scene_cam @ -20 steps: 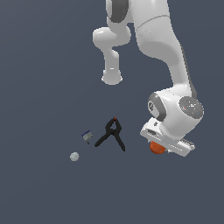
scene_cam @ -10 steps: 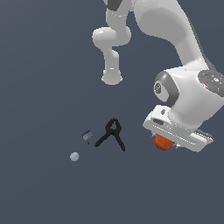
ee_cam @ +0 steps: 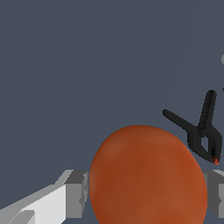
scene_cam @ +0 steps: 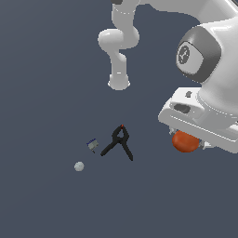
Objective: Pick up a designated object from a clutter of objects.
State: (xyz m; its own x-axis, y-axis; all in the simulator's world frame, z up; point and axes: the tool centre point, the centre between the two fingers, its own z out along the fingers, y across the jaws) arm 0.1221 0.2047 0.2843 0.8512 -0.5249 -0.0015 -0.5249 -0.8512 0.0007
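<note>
Both tool (ee_cam: 144,192) fingers clamp orange ball (ee_cam: 146,175) — black clamp (scene_cam: 119,142) well apart.

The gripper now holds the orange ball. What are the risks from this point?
1. The orange-red ball is round and held only at its two sides by the gripper, so it may roll out.
2. If dropped, it may roll toward the black clamp, the grey ball or the small block.
</note>
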